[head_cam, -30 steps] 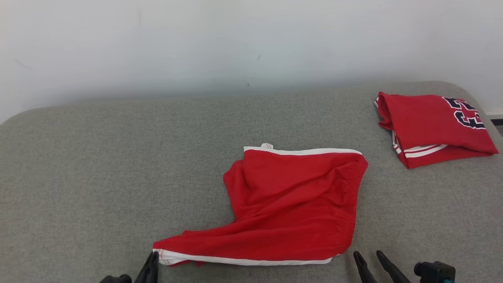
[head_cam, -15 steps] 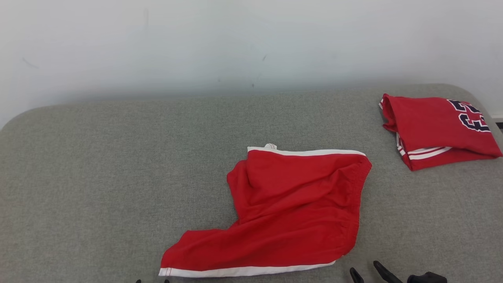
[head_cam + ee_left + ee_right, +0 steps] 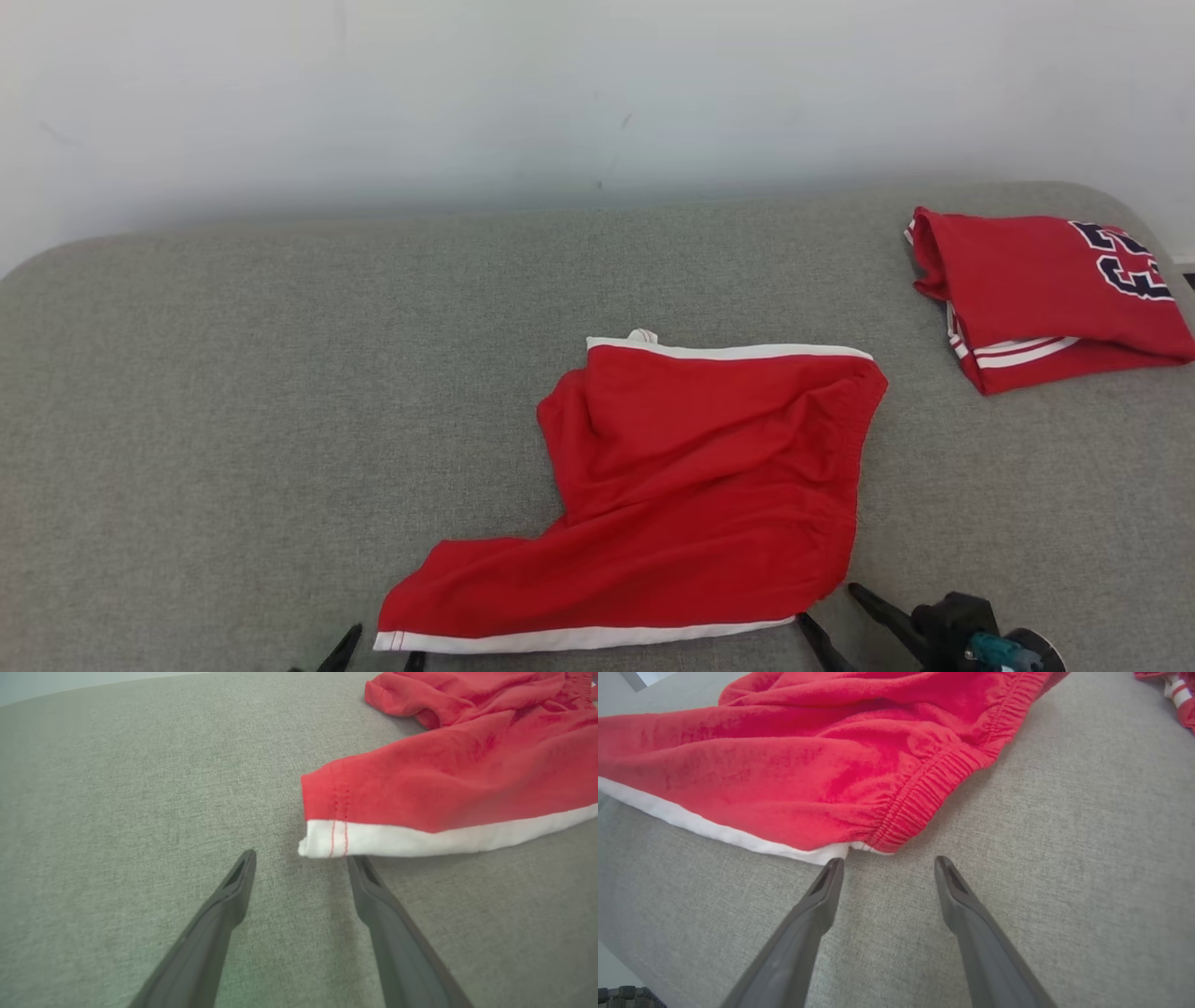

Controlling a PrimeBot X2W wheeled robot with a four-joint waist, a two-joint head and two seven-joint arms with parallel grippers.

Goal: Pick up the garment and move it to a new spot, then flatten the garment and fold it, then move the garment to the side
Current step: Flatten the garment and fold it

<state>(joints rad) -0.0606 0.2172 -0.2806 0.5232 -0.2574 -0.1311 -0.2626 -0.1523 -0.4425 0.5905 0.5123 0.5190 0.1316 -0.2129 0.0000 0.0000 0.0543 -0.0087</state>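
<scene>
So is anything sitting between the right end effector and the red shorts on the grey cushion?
Nothing visible does. The right end effector is open, and only bare grey cushion lies between its tips and the waistband corner of the shorts just ahead. The folded red jersey lies well off to the far right, out of the path.

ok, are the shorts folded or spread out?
Spread, not folded: the shorts lie in a single rumpled layer on the grey surface, far leg bunched up, near leg stretched out to the left, waistband at the right.
</scene>
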